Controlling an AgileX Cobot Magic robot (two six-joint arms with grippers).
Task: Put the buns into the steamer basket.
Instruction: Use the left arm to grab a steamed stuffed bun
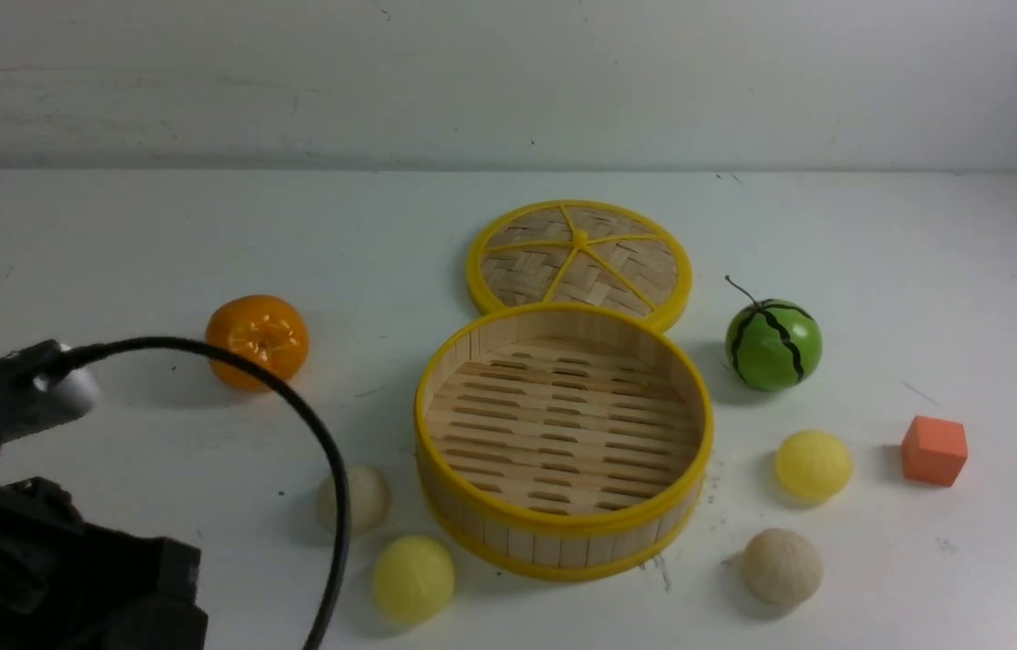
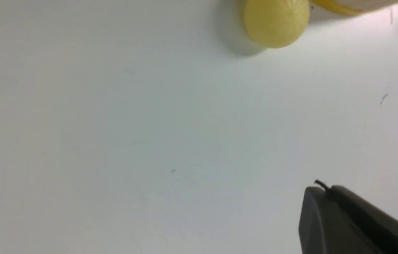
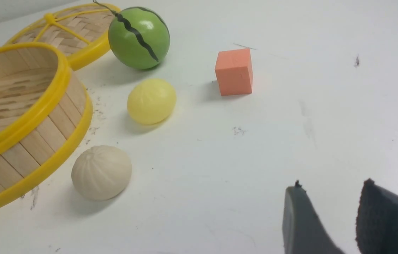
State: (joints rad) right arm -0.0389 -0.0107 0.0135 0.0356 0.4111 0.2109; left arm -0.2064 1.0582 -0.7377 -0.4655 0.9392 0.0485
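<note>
No bun loaded; first pick not yet made.
The round bamboo steamer basket with yellow rims (image 1: 553,542) stands empty mid-table (image 1: 111,253). Taking the basket as the dial, a small beige pleated bun (image 1: 355,499) lies at about 8 o'clock, a pale yellow bun (image 1: 413,578) at 7, a second pale yellow bun (image 1: 813,464) at 3 and a second beige bun (image 1: 781,566) at 4. The left pincer (image 2: 320,192) is together on nothing; the right pincer (image 3: 331,187) stands apart, bare. Judged next: the left pincer must part, then descend over the 7 o'clock bun.
</note>
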